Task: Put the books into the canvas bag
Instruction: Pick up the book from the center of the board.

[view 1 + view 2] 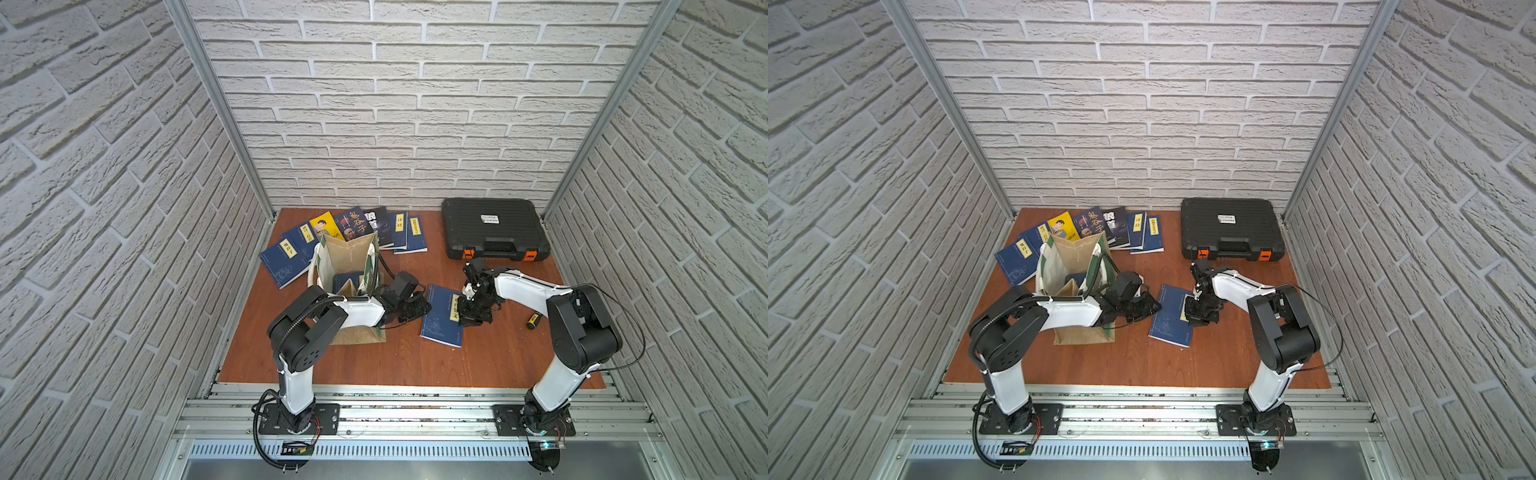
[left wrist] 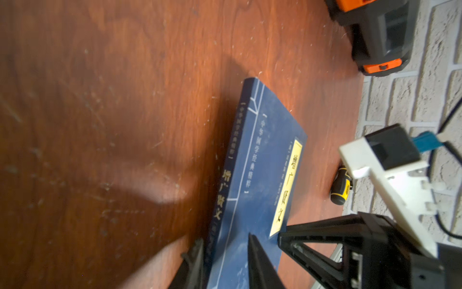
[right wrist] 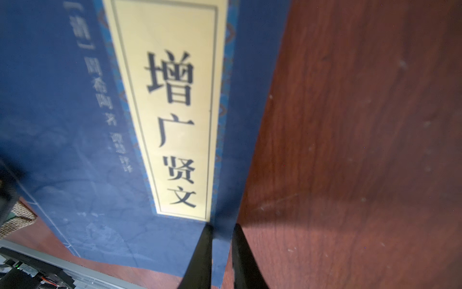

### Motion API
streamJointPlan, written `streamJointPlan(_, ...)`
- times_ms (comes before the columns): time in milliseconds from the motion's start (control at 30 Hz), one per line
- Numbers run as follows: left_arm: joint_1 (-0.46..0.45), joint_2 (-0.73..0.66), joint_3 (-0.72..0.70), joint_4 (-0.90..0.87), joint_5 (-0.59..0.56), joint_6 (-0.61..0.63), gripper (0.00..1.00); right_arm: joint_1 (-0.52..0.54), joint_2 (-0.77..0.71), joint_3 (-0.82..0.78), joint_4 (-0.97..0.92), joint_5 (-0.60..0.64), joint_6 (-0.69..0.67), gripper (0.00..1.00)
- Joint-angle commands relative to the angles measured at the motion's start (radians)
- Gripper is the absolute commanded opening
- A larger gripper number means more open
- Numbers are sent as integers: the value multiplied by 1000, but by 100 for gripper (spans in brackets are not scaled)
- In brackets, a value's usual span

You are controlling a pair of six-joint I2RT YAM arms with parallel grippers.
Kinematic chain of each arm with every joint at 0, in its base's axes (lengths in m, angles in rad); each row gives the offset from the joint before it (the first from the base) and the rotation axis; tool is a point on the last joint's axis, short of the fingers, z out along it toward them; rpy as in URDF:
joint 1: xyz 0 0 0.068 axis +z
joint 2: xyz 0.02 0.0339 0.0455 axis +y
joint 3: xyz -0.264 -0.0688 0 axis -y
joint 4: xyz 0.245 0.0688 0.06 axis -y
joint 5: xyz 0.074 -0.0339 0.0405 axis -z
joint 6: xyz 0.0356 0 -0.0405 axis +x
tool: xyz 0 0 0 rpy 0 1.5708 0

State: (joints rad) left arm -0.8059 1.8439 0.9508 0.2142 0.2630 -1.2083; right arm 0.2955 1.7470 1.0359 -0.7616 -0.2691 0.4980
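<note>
In both top views, the blue book [image 1: 438,328] [image 1: 1169,328] lies on the table [image 1: 374,361] [image 1: 1129,357] beside the bag [image 1: 347,255] [image 1: 1073,253].

Left wrist view: the left claw [image 2: 225,237] has the book's spine between its fingers [image 2: 260,260]. I cannot tell if they squeeze.

Right wrist view: the right claw [image 3: 222,229] has the book's other edge between its fingers.

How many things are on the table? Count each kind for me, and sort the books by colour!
Canvas bag: 1
Navy books with yellow labels: 6, one inside the bag
Yellow cartoon book: 1
Dark-covered books: 2
Black case with orange latches: 1
Small yellow-and-black tool: 1
Total: 12 in view; more books may hide underneath.
</note>
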Motion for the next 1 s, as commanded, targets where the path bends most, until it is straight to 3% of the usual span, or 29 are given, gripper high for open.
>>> streamJointPlan(0, -49, -25, 38, 217, 214, -15, 28, 20, 51, -46, 100, -51, -4, 15)
streamJointPlan(133, -56, -22, 54, 178, 220, 1, 29, 16, 49, -46, 99, -52, -9, 15)
streamJointPlan(333, -68, 9, 75, 162, 249, 7, 41, 14, 41, -48, 92, -45, -19, 15)
streamJointPlan(533, -80, 42, 109, 159, 288, 15, 40, 13, 31, -47, 83, -39, -26, 14)
streamJointPlan(767, -81, 2, 118, 75, 257, 72, 14, 11, 4, -31, 50, -21, -33, 14)
streamJointPlan(967, -79, -102, 195, -205, 152, 248, 1, 11, -115, 6, -13, -1, -43, 15)
